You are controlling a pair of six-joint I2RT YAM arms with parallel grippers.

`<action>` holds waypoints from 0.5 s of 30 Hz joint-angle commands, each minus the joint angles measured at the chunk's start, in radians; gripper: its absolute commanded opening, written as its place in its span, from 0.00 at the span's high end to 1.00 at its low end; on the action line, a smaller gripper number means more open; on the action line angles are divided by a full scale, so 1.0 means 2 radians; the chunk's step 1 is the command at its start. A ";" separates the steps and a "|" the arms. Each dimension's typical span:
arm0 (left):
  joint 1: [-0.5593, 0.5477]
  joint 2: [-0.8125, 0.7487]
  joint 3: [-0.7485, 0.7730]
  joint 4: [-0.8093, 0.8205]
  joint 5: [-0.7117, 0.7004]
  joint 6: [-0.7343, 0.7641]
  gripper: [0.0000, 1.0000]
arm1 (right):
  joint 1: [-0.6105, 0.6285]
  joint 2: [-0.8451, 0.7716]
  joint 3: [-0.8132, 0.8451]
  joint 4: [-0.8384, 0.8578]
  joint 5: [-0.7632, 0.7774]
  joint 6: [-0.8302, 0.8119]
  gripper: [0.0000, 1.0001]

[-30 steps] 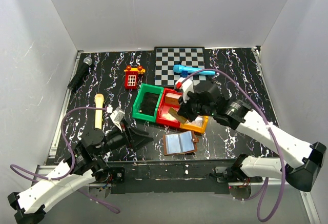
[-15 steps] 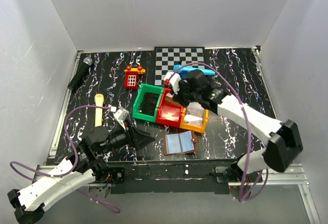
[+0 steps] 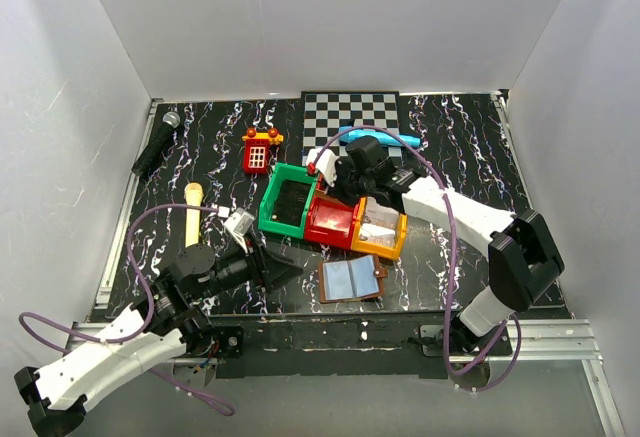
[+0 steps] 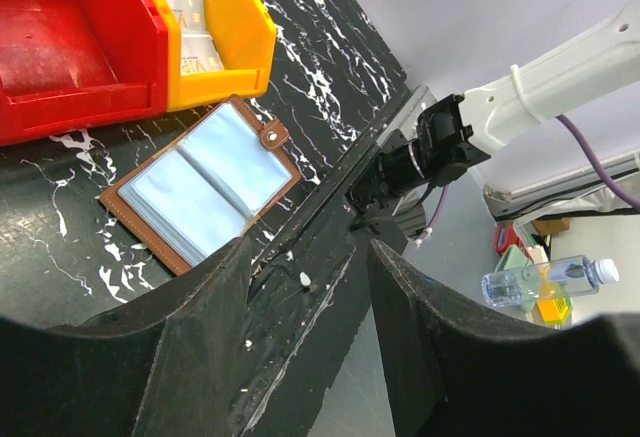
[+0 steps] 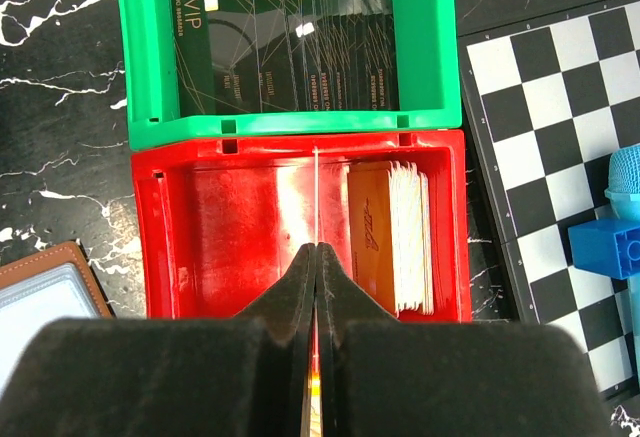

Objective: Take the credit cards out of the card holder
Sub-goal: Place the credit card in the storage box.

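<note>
Right-wrist view, looking down the fingers: the right gripper (image 5: 315, 249) is closed on one credit card (image 5: 315, 187), seen edge-on as a thin pale line hanging over the red bin (image 5: 145, 237). You appear to be at the drop-off step. To do it well, lower the card into the bare left part of the bin, beside the stack of cards (image 5: 392, 232) standing against its right wall, and part the jaws only once the lower edge is below the rim. Keep the card off that stack and away from the wall shared with the green bin (image 5: 135, 47). The held card hangs face-vertical, its plane running from the fingertips toward the green bin. Whether its long side is up-and-down or across cannot be told from this angle. Top view: the card holder (image 3: 352, 279) lies flat and open on the table (image 3: 450, 127), just in front of the orange bin (image 3: 385, 247), pale blue pockets facing up. Its long axis runs roughly left to right, slightly tilted, with the snap tab (image 3: 380, 270) at the right end. No card shows clearly in its pockets. The left gripper (image 3: 265, 262) stands open and holds nothing, raised near the table's front edge and left of the holder
</note>
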 commanded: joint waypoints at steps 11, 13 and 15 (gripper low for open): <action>0.003 0.030 0.006 0.013 0.005 0.000 0.51 | -0.011 0.005 -0.028 0.046 -0.009 -0.023 0.99; 0.003 0.036 0.006 0.017 0.008 -0.001 0.51 | -0.015 0.002 -0.035 0.053 -0.012 -0.022 0.99; 0.002 0.039 0.005 0.019 0.009 -0.001 0.51 | -0.016 0.004 -0.032 0.043 -0.013 -0.027 0.99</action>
